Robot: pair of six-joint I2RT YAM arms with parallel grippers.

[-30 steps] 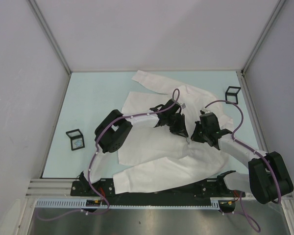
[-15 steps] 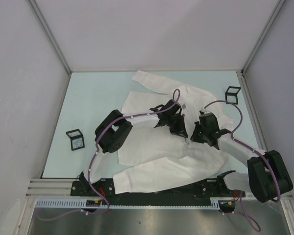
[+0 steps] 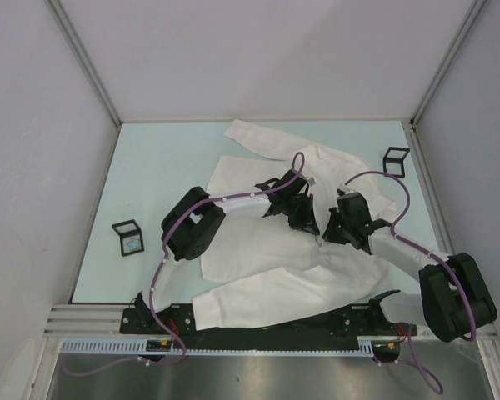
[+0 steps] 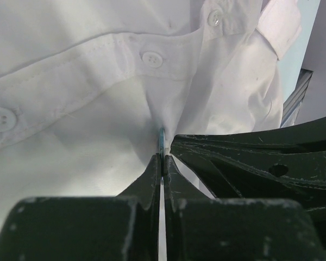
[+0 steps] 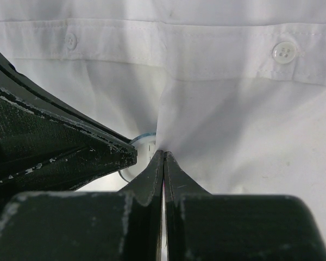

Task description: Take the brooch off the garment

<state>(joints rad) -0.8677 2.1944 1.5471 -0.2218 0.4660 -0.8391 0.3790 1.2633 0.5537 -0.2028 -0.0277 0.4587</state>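
Observation:
The white shirt lies spread on the pale table. My two grippers meet tip to tip over its button placket. My left gripper is shut on the brooch, a thin blue-rimmed disc seen edge-on. In the right wrist view the brooch shows as a small round white disc with a blue rim, partly behind cloth. My right gripper is shut on a raised fold of the shirt right beside the brooch. The cloth is pulled up into a peak at the grip.
A small black open frame stands left of the shirt and another at the back right. Grey walls close in the table on three sides. The right arm's fingers cross the left wrist view.
My right gripper has shifted very slightly to the left and away. The left gripper and the shirt look unchanged.

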